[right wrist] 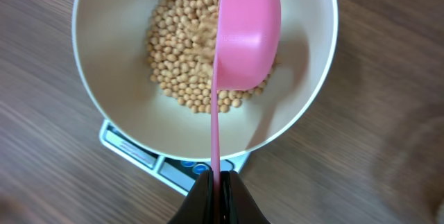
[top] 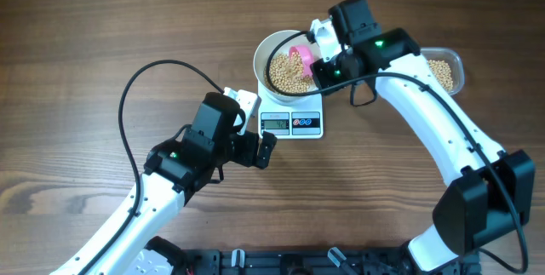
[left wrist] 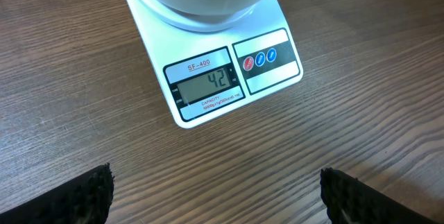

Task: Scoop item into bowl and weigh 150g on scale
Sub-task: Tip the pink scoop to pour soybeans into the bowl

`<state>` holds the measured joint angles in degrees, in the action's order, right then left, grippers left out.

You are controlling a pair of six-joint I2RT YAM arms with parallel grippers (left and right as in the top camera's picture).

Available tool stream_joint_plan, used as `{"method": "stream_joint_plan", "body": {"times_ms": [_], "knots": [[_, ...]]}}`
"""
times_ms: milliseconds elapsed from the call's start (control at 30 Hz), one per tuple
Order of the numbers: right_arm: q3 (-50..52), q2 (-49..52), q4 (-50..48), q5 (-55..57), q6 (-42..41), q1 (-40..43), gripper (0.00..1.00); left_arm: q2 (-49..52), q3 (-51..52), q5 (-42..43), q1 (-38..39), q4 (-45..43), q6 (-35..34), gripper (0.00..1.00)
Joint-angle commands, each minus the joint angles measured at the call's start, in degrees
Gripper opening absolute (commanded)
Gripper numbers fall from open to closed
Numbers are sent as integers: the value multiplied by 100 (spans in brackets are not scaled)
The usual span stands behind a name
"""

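Right gripper pinches the scoop, tipping beans into the bowl; left gripper is spread wide. Scale reads way short, so we need more scoops.

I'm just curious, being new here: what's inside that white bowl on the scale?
Small round tan beans lie in the deep round white bowl, a pink plastic scoop over them. The scoop hides some beans; the beans cover the bowl's bottom.

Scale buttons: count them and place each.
3, in a row on the dark panel right of the display: red button leftmost, then middle blue button, right blue button.
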<state>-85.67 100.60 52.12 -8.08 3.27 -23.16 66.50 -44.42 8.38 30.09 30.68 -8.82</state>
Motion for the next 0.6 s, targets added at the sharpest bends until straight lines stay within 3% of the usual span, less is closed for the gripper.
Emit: {"method": "stream_joint_plan", "body": {"times_ms": [0, 567], "knots": [[-144, -260, -68, 527, 291, -120, 4, 31, -122, -33, 35, -2, 70, 100], [-144, -852, -284, 678, 1558, -175, 4, 31, -122, -33, 35, -2, 72, 100]]}}
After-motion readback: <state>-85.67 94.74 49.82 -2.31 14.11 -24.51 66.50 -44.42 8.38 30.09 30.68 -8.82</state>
